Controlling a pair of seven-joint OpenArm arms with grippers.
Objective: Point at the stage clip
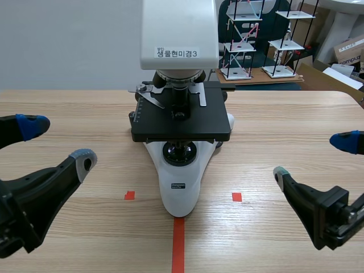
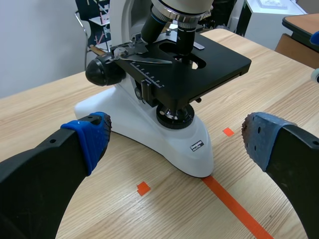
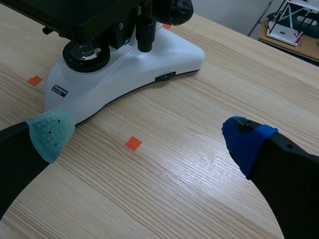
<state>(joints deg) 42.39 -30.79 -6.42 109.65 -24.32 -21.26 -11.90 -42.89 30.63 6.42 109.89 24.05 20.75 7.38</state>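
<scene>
- At mid-surface (image 1: 284, 114) I saw the microscope (image 1: 181, 187); the stage clip (image 1: 150, 98) lay on its black stage (image 1: 182, 122), beside the objective.
- Left jaws stood open, raised above the table, well apart from the clip.
- Right jaws were open too, apart from the microscope.

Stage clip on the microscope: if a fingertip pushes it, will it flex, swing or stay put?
The stage clip looks like a thin metal strip, so it probably flexes or pivots easily. The microscope has a broad white base, so it likely stays put.
</scene>
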